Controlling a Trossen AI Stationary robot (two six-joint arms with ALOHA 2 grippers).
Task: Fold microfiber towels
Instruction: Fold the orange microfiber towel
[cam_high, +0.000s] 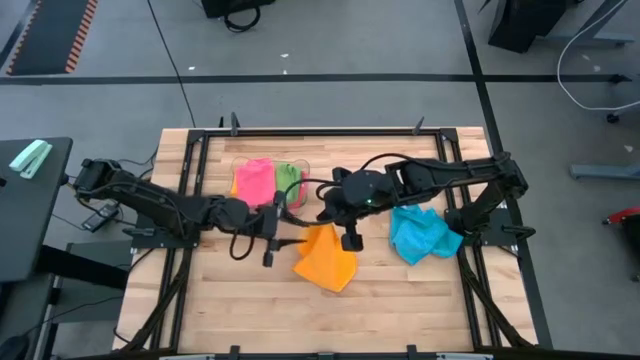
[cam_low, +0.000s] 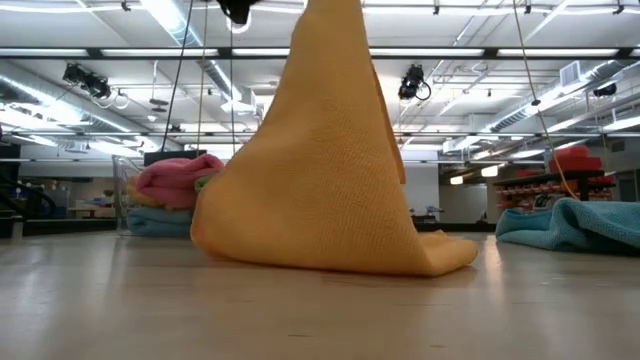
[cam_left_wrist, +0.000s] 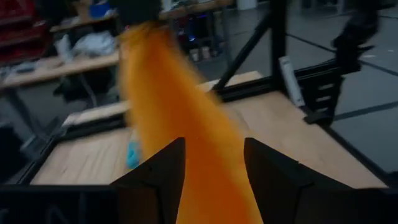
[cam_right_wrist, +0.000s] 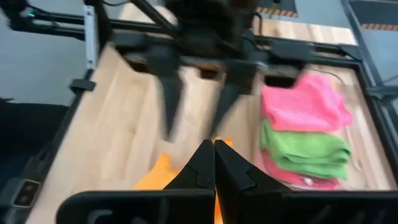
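An orange-yellow microfiber towel (cam_high: 325, 258) hangs at the table's middle, pulled up into a tall cone (cam_low: 320, 170). My right gripper (cam_high: 322, 222) is shut on its top. My left gripper (cam_left_wrist: 214, 171) stands open just left of the towel, pointing level at it. The cloth (cam_left_wrist: 168, 93) shows beyond the gap between its fingers, and I cannot tell whether it touches them. A blue towel (cam_high: 425, 235) lies crumpled on the table's right. Pink (cam_high: 255, 180) and green (cam_high: 288, 178) towels lie folded in a clear bin. My right gripper pinches the orange towel's uppermost part (cam_right_wrist: 221, 144) between its two shut fingers, coming slanting down from the table's right. One layer or several, I cannot tell. The towel hangs below it and widens downward, its lower edge (cam_low: 400, 262) resting on the table.
The clear plastic bin (cam_low: 125, 190) stands at the far middle-left, behind the orange towel. Black frame rails (cam_high: 195, 200) run along the table's left and right sides. Bare wood (cam_high: 250, 310) lies toward the near edge.
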